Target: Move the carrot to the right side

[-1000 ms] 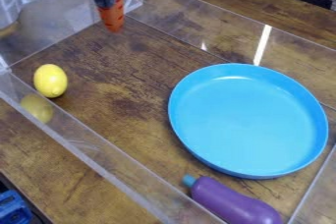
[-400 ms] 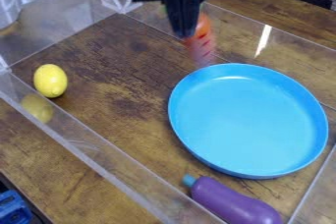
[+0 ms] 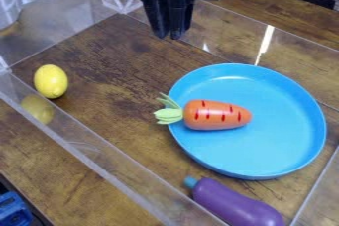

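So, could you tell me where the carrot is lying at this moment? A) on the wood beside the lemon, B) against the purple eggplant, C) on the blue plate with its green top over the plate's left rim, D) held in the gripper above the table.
C: the carrot lies on its side on the blue plate, its leaves reaching over the left rim, while the gripper hangs above it, apart from it.

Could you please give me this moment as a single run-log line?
end effector: above table, empty | carrot: lying on blue plate, leaves over left rim | lemon: left
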Controlling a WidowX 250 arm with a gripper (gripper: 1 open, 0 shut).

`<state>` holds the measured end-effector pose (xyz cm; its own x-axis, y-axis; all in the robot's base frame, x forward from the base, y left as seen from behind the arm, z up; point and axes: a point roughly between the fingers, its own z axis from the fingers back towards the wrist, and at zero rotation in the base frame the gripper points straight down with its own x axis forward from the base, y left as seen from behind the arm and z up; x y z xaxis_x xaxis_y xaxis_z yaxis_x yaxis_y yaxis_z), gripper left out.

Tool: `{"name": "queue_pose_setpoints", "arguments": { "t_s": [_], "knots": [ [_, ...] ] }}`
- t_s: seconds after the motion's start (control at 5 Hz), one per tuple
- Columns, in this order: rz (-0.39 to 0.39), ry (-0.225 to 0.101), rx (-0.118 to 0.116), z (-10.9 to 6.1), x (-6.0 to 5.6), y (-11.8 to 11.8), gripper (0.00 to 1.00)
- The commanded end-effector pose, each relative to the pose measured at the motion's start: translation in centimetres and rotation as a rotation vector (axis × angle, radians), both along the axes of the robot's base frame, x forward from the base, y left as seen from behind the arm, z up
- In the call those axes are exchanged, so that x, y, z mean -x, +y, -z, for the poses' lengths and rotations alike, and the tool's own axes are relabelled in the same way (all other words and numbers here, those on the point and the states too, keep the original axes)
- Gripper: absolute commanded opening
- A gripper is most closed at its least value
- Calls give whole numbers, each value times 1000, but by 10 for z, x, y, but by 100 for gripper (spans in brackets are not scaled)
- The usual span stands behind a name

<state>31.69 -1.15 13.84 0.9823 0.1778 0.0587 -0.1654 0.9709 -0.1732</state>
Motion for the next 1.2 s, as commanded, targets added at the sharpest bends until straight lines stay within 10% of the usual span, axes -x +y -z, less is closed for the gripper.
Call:
{"name": "queue_pose_setpoints", "arguments": {
  "t_s": [0.0,1.0],
  "knots": [
    [-17,-50,-19,-15,0,10,100],
    [-76,-93,-35,23,-37,31,100]
  ]
}}
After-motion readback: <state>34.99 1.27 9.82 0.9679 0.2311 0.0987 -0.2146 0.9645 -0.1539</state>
